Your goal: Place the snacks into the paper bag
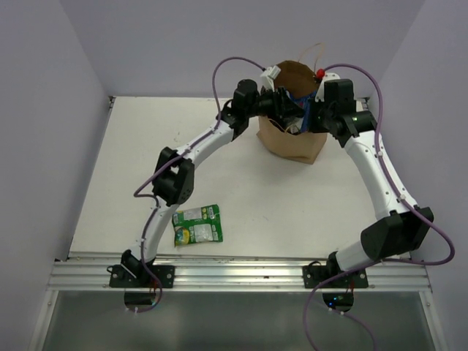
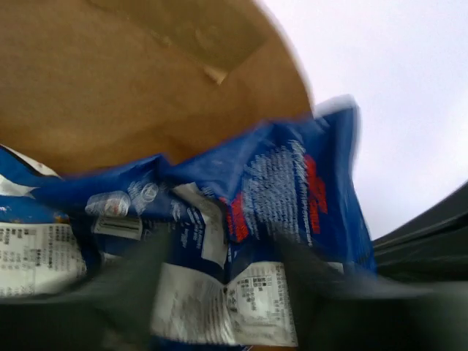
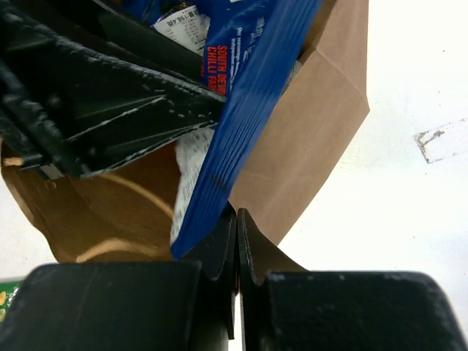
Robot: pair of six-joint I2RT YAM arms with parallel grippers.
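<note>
The brown paper bag point(image 1: 292, 146) stands upright at the back of the table. My left gripper point(image 1: 291, 110) reaches into its mouth. In the left wrist view its blurred fingers point(image 2: 124, 292) stand apart, open, with a blue-white snack packet point(image 2: 292, 183) lying between and past them against the bag's inner wall point(image 2: 110, 73). My right gripper point(image 3: 236, 216) is shut on the bag's rim point(image 3: 322, 146) at its right side point(image 1: 316, 111). The blue packet point(image 3: 248, 88) hangs just above those jaws. A green snack packet point(image 1: 197, 224) lies flat near the table's front, left of centre.
The left arm's elbow point(image 1: 175, 179) hangs over the table just behind the green packet. The right arm point(image 1: 380, 175) arcs along the right side. A metal rail point(image 1: 241, 274) runs along the near edge. Purple walls close in the back and sides.
</note>
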